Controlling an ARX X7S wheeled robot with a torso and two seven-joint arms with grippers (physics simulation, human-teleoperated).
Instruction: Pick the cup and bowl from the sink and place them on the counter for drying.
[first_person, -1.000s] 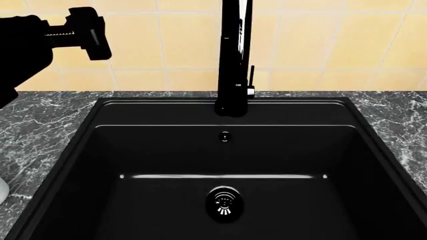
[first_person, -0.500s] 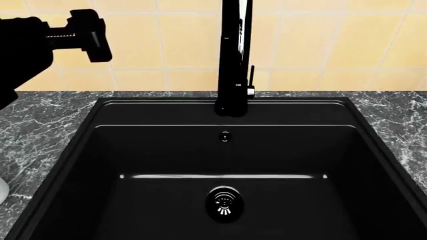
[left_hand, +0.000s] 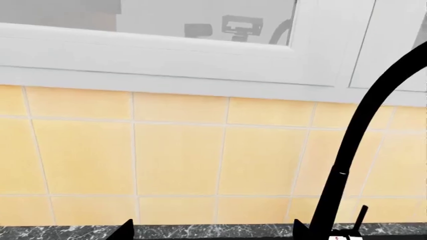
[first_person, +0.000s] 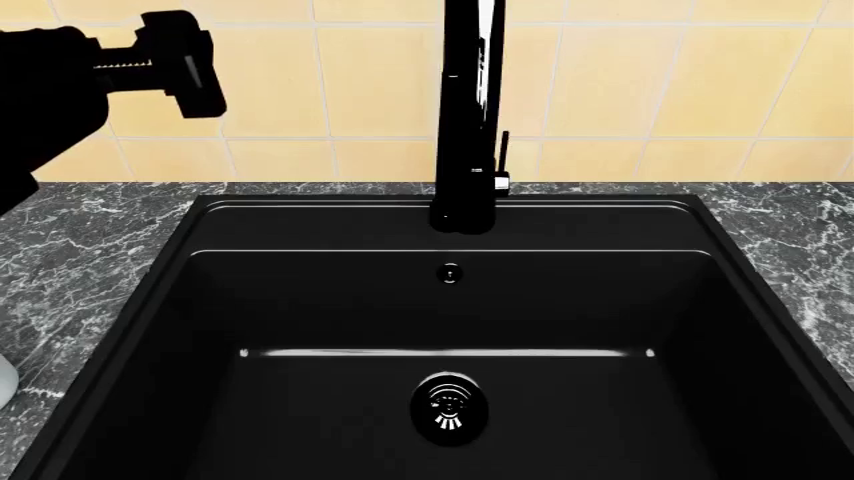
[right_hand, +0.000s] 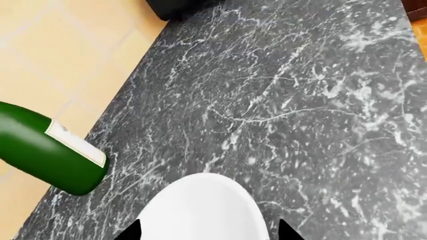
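The black sink (first_person: 174, 300) holds only its round drain (first_person: 449, 405); no cup or bowl lies in it. In the right wrist view the white bowl (right_hand: 200, 205) sits on the dark marble counter (right_hand: 300, 100). My right gripper (right_hand: 210, 232) is open, with one fingertip at each side of the bowl and a small gap at one side. My left gripper (first_person: 200, 65) is raised above the left counter (first_person: 80, 250) in front of the tiles. It is open (left_hand: 212, 235) and empty. A white sliver (first_person: 4, 385) shows at the head view's left edge; I cannot tell if it is the cup.
The tall black faucet (first_person: 467, 120) rises behind the sink's middle and also shows in the left wrist view (left_hand: 347, 165). A green bottle (right_hand: 47, 150) stands on the counter beside the bowl, near the tiled wall. Marble counter runs along both sides of the sink.
My left gripper has shifted slightly up and to the right in the head view. The sink and the white sliver are unchanged.
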